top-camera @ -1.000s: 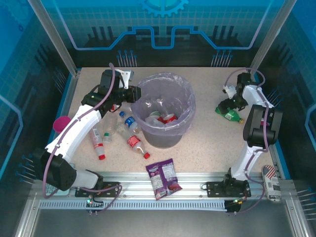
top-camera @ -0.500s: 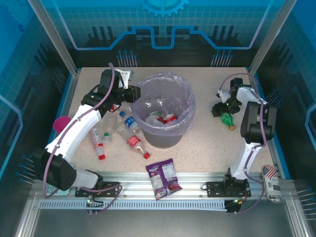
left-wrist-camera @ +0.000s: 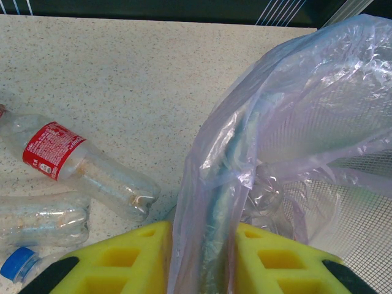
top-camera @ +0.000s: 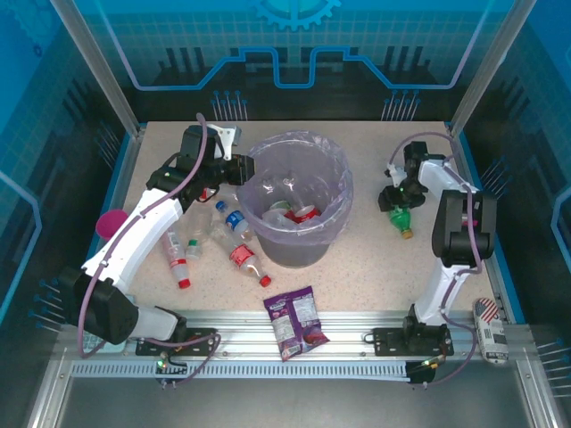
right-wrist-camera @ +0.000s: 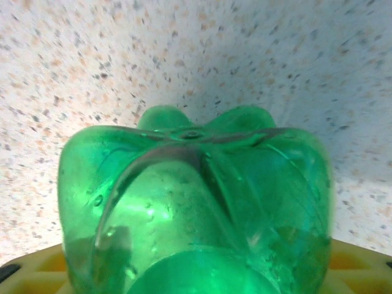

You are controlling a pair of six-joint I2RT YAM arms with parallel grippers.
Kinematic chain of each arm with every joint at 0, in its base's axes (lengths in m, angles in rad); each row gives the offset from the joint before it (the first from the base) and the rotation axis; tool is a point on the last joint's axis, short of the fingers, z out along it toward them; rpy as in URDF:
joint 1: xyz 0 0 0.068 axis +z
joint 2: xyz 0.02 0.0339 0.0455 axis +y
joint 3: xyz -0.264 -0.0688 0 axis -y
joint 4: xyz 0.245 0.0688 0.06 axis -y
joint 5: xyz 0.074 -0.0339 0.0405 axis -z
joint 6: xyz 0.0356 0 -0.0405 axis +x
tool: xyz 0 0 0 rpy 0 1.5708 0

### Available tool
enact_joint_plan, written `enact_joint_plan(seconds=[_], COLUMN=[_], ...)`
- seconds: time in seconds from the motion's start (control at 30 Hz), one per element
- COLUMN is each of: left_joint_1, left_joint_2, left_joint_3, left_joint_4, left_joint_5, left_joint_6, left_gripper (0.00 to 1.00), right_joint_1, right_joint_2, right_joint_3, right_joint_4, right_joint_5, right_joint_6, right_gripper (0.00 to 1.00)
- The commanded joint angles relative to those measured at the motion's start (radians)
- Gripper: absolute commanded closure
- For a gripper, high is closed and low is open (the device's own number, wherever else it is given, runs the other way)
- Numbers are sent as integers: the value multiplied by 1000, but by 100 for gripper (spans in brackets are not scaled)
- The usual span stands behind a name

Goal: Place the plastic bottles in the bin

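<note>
My left gripper (left-wrist-camera: 202,260) pinches the bin (left-wrist-camera: 228,177) rim; right gripper (top-camera: 394,200) straddles the green bottle (right-wrist-camera: 196,196) near the table's (top-camera: 375,267) right edge, can't tell if it's gripped. Next: squeeze, lift.

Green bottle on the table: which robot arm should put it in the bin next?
Right. The right gripper is at the green plastic bottle, whose base sits between its fingers. The left gripper is clamped on the bag-lined rim of the round grey bin, on its other side.
</note>
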Motion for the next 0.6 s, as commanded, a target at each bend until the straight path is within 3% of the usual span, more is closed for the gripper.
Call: enact_joint_plan(seconds=[0.0,0.13,0.3,0.57], left_joint_1=[14,14,14,8], left_joint_2=[-22,-22,-10,-2], left_joint_3=[-11,-12,-7,10], left_joint_4=[-7,-5,-4,-1], left_joint_5=[12,16,26,34], left_joint_6=[0,-5,-20,-54], left_gripper=[70,70,70,70], right_joint_1=[4,5,16,91], right_joint_2=[-79,-164,-337,-592], right_joint_3=[-15,-33,-59,-5], right_joint_4=[21,68,195,344], right_joint_5=[-22,-68,-229,-293], right_joint_6=[41,68,126,218], right_gripper=[41,43,43,46])
